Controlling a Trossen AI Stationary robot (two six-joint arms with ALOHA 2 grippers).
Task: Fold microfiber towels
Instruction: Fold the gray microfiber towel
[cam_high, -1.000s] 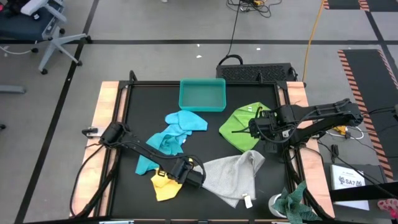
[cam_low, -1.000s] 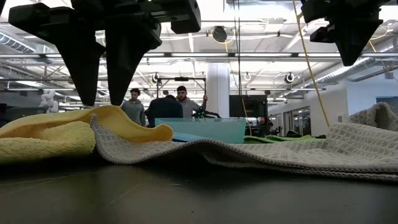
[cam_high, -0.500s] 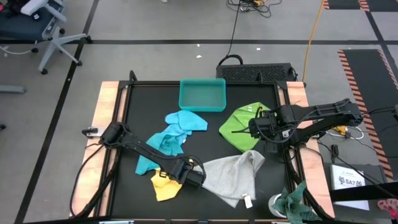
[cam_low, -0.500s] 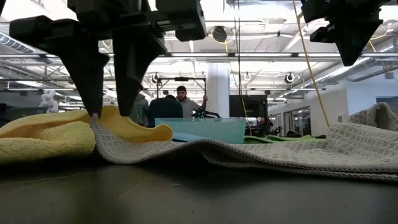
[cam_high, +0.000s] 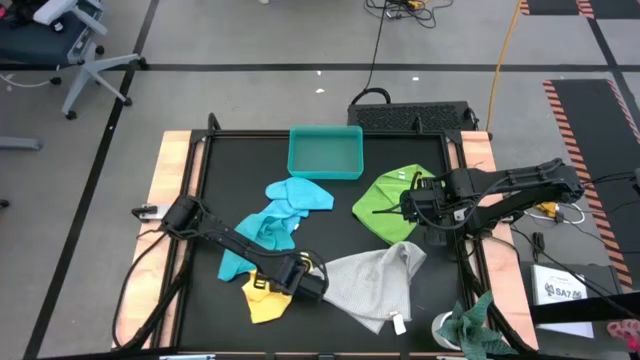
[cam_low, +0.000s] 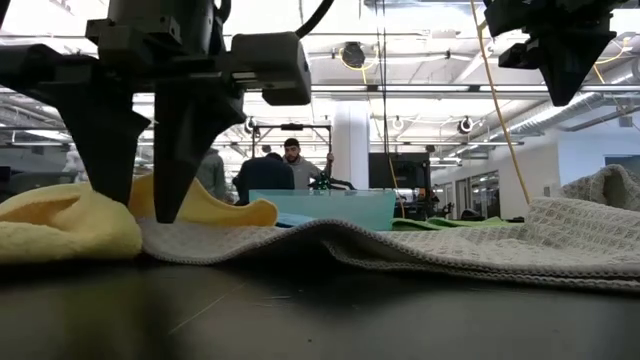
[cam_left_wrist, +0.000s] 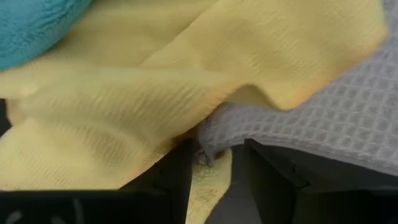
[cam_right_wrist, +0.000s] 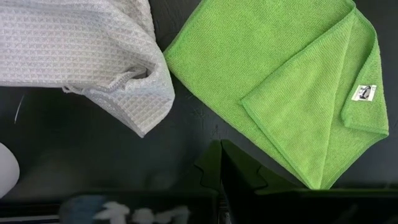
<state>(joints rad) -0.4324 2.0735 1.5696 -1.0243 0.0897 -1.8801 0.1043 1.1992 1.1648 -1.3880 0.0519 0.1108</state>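
Observation:
My left gripper (cam_high: 292, 281) points down, open, at the near left where the yellow towel (cam_high: 262, 300) meets the pale grey towel (cam_high: 375, 283). In the left wrist view its fingers stand on either side of the grey towel's corner (cam_left_wrist: 208, 140), which lies on the yellow cloth (cam_left_wrist: 124, 106). In the low view the fingertips (cam_low: 168, 212) are down at cloth level. My right gripper (cam_high: 415, 205) is shut and hangs high over the lime green towel (cam_right_wrist: 280, 74), which lies folded on the table. A light blue towel (cam_high: 300, 195) and a turquoise one (cam_high: 255, 238) lie crumpled at the middle left. My left gripper comes from above with one finger on each side of the grey towel's corner (cam_left_wrist: 208, 140). Its tips are down among the yellow folds (cam_low: 60, 215). I cannot tell whether they touch the cloth.
A teal plastic tray (cam_high: 325, 152) stands at the far middle of the black table. A mottled green-and-white rag (cam_high: 472, 325) lies at the near right corner. People stand in the room beyond the table (cam_low: 290, 160).
My left gripper has sunk straight down, from just above the towels until its open fingertips are level with the yellow towel and the grey corner. The towels have kept their places.

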